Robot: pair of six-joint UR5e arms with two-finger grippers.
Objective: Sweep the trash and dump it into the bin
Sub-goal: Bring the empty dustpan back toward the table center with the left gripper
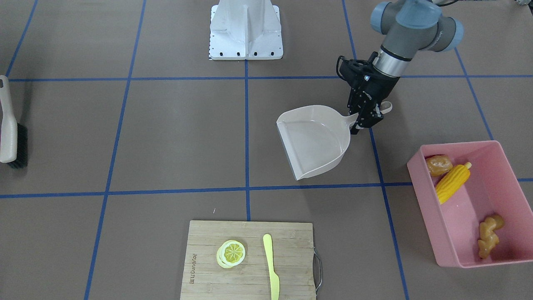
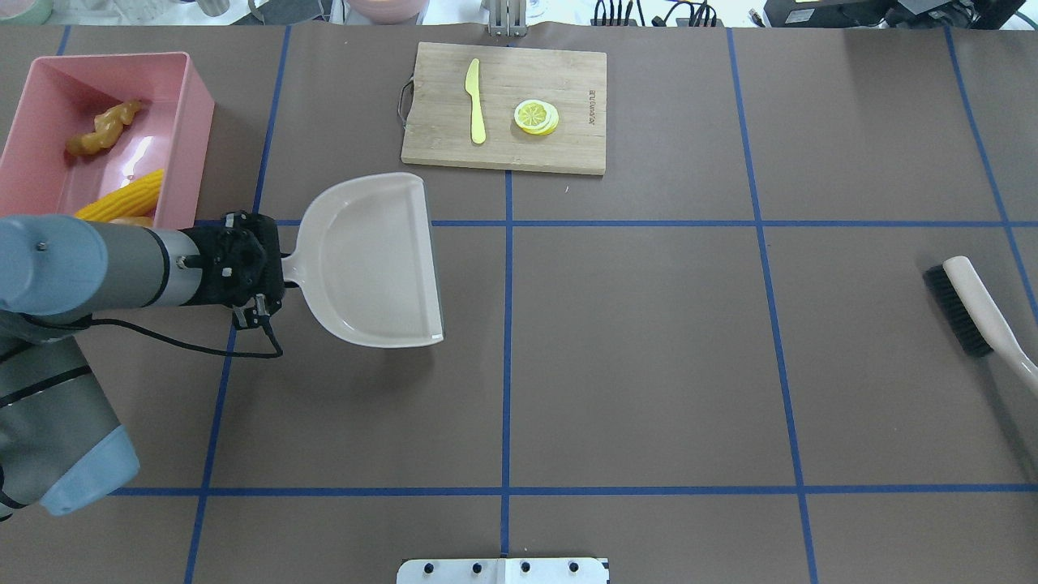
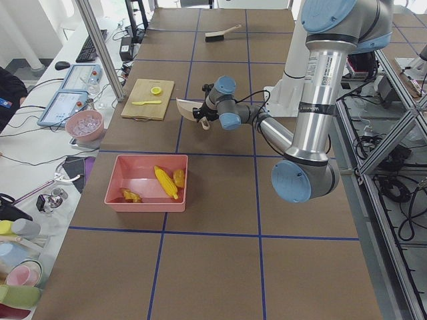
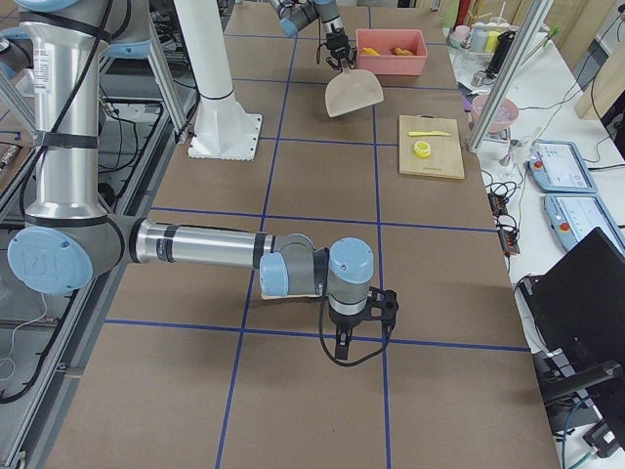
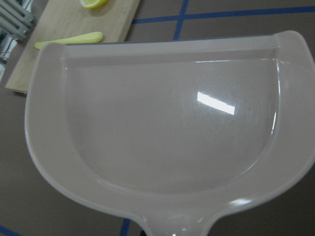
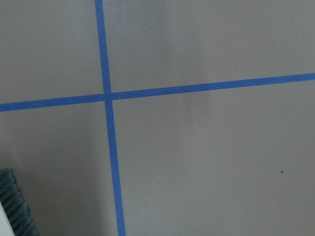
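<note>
The pink bin (image 1: 454,145) stands at the table's left end and holds the yellow corn cob (image 1: 452,181), the brown potato (image 1: 438,164) and the tan ginger root (image 1: 488,235). The bin (image 2: 105,57) also shows at the top left of the overhead view. My left gripper (image 1: 366,116) is shut on the handle of the beige dustpan (image 1: 316,141), beside the bin. The pan (image 5: 172,123) is empty. My right gripper (image 4: 352,327) shows only in the exterior right view, low over bare table; it is open.
A wooden cutting board (image 1: 291,250) with a lemon slice (image 1: 231,253) and a yellow knife (image 1: 271,266) lies at the far middle edge. A hand brush (image 2: 973,308) lies at the table's right end. The robot's base plate (image 1: 245,46) is at the near edge.
</note>
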